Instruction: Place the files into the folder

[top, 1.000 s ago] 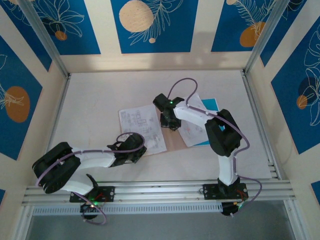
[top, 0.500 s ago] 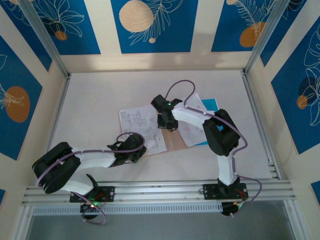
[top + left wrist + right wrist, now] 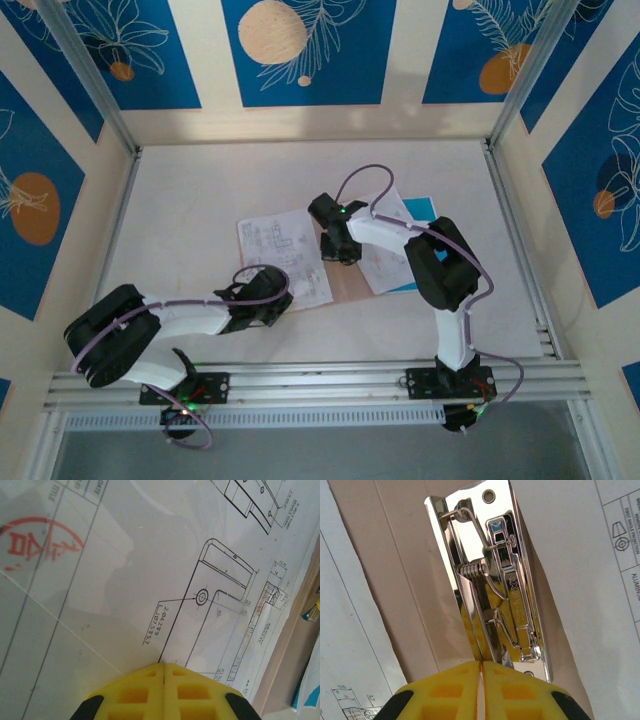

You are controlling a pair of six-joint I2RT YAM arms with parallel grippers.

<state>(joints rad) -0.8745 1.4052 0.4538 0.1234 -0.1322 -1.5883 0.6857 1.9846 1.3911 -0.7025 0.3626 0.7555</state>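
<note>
The pinkish-brown folder [image 3: 350,285] lies open mid-table, with a chrome spring clip [image 3: 495,580] on its inner face [image 3: 400,570]. A white printed sheet [image 3: 280,250] covers the folder's left part, and another white sheet [image 3: 385,262] lies on the right over a blue sheet [image 3: 420,208]. My right gripper [image 3: 340,250] sits over the clip, and its yellow fingers [image 3: 481,662] are shut on the clip's raised metal plate. My left gripper [image 3: 275,300] is shut with nothing in it, its tip [image 3: 164,665] down on the left sheet's drawing [image 3: 150,570].
Aluminium rails [image 3: 300,380] run along the near edge, with both arm bases bolted there. Patterned blue and cream walls [image 3: 300,60] close in the back and sides. Bare table [image 3: 190,190] lies at the back left. In the left wrist view the folder's edge [image 3: 295,645] shows past the sheet.
The right gripper has wavered slightly left and back over the clip. The left arm and the papers have not moved.
</note>
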